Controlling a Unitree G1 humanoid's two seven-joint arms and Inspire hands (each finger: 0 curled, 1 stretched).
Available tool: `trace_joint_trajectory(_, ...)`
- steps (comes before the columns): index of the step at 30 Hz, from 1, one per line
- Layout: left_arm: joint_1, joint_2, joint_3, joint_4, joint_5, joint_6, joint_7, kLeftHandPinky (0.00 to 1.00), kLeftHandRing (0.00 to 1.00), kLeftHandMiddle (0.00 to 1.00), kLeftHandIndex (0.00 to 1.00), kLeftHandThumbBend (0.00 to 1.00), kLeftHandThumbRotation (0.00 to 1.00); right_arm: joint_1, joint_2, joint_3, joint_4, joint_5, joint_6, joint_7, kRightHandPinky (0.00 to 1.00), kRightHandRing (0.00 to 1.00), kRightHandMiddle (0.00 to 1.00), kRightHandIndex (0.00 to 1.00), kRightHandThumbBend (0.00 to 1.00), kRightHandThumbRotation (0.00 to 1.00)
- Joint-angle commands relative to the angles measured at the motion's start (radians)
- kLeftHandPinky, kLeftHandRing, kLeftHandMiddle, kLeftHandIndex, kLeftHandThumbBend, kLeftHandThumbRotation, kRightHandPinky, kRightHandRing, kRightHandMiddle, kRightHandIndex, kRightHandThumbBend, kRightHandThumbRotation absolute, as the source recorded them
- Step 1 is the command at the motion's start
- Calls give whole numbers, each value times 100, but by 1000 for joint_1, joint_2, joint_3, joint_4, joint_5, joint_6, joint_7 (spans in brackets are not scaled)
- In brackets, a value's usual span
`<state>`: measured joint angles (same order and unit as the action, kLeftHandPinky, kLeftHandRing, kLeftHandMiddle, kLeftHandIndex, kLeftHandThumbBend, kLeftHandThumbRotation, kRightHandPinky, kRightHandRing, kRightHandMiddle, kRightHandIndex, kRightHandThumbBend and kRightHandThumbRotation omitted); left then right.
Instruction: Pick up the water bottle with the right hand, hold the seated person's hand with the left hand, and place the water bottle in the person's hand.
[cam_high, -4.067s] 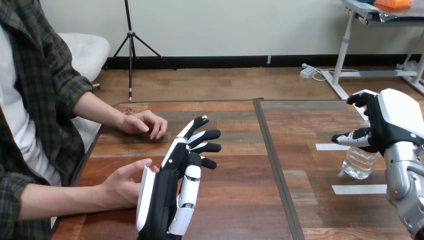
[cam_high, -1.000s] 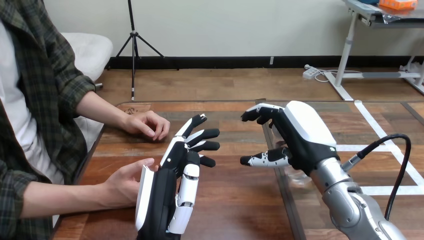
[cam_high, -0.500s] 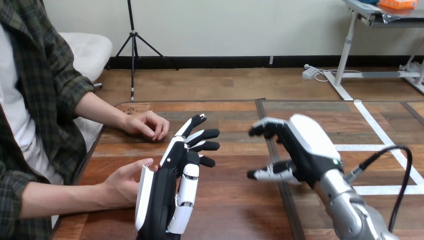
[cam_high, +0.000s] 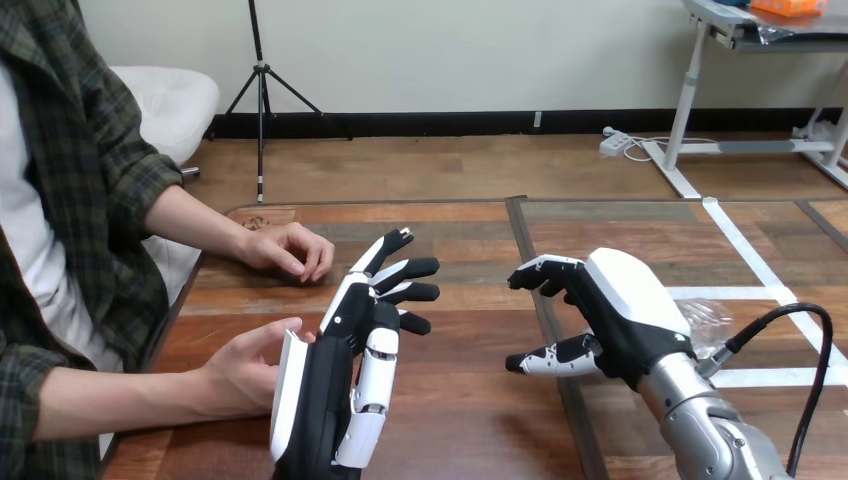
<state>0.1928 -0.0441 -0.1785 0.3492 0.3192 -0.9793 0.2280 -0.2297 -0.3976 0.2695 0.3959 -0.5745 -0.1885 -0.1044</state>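
The water bottle (cam_high: 708, 322) is clear plastic; a crumpled part of it shows just right of my right hand (cam_high: 625, 310), between the hand's white back and a black cable. My right hand hovers over the table's centre seam, its palm turned left. The rest of the bottle is hidden behind it. My left hand (cam_high: 345, 375) stands on edge at the lower middle with fingers straight, pointing right. The person's hand at the view's lower left (cam_high: 245, 368) lies palm up against its white side. No finger of my left hand curls round it.
The person's other hand (cam_high: 290, 250) rests loosely curled on the table near the far left edge. White tape lines (cam_high: 745, 250) mark the table's right half. A dark seam (cam_high: 530, 265) runs down the table's middle.
Since 4.1 s ago my right hand has come from the far right, where it sat on the standing bottle, to the table's middle. In the last half second it sank slightly. My left hand stayed put.
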Motion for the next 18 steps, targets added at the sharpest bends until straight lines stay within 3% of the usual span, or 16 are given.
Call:
trace_joint_trajectory(1, -55, 2, 9, 1, -16, -19, -3, 55, 69, 76, 86, 10, 100, -54, -1, -25, -27, -1, -9, -31, 67, 73, 75, 70, 72, 0)
trace_joint_trajectory(18, -51, 6, 12, -7, -12, -18, -10, 55, 69, 75, 86, 9, 100, -51, -2, -50, -16, 33, -27, -51, 66, 72, 74, 70, 73, 0)
